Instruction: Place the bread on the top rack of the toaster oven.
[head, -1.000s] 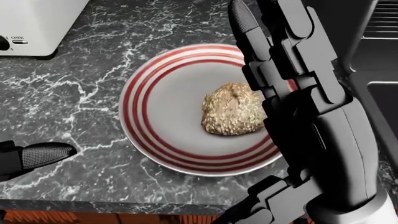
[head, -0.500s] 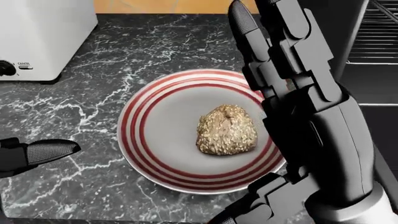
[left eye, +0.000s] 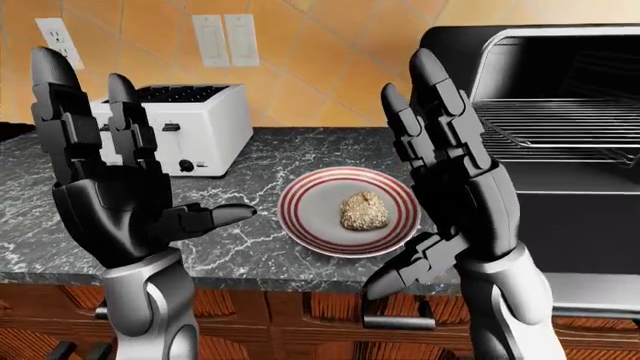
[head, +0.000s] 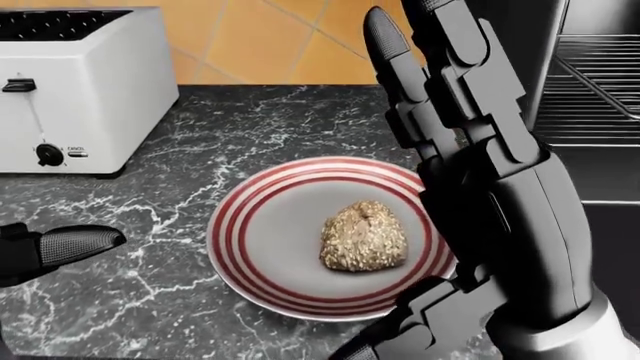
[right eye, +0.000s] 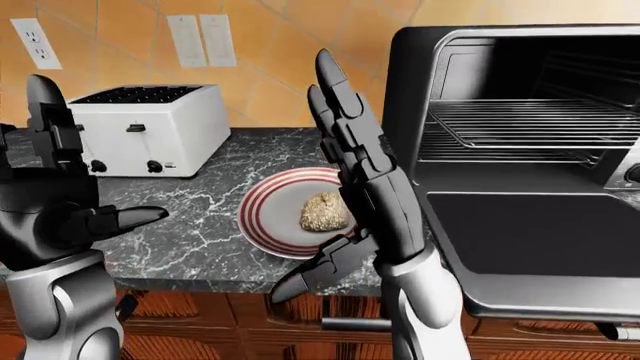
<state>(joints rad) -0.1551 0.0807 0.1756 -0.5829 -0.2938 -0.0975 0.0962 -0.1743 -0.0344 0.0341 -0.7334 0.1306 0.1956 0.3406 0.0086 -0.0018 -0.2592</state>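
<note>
Two black robot hands are raised, palms forward, above a dark marbled table (left eye: 250, 247). At nine o'clock in the left-eye view, the left hand (left eye: 105, 191) is held upright with fingers spread and thumb jutting sideways; nothing is gripped. Behind it, a white toaster (left eye: 185, 127) is seen. In the head view a tiny label beside its knob seems to read "CANCEL", though it is too small to be sure. No brand can be read.

At the centre, the bread (left eye: 364, 211), a seeded roll, lies on a red-striped plate (left eye: 300, 217), untouched. Toward three o'clock, the right hand (left eye: 450, 169) is likewise splayed and empty, just right of the plate. At far right, the toaster oven (right eye: 520, 150) stands open, its top rack (right eye: 530, 120) bare.

Over the last second the head view has tilted upward: plate and bread were shifted lower, and more toaster was revealed. No grasp has begun, it is judged.
</note>
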